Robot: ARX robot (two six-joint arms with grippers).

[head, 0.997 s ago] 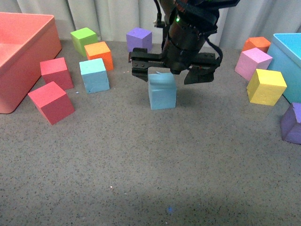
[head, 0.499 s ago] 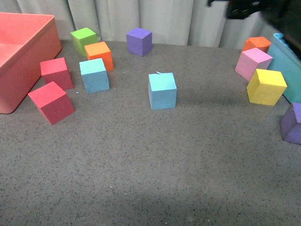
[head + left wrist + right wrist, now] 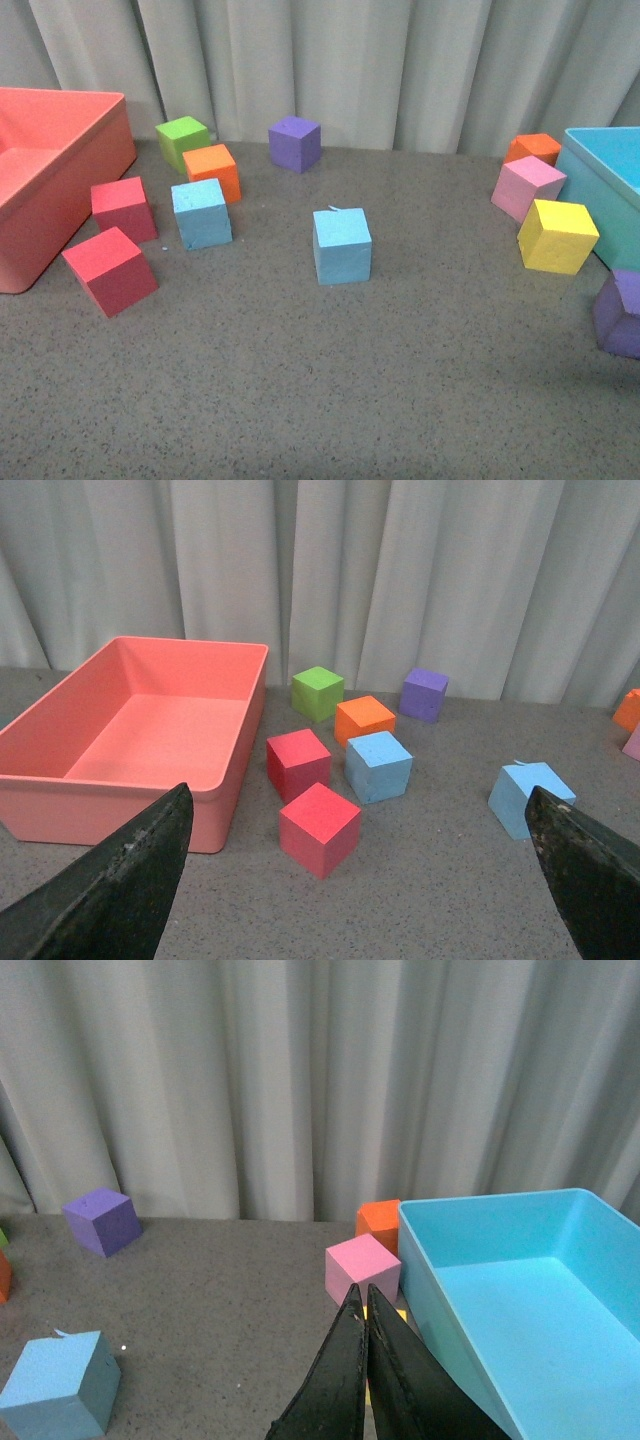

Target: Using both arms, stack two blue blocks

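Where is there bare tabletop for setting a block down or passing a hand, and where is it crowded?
Bare: the whole near strip in front of the central blue block, and the gap between it and the yellow block. Crowded: the cluster beside the red bin and the blocks beside the turquoise bin.

Both flat and well apart, the left blue block [image 3: 201,213] sits left of centre, the middle blue block [image 3: 342,246] mid-frame, its top edge perhaps nicked.

No readable text, labels, brands, nos. or signs in front, L wrist or R wrist views; nothing legible.
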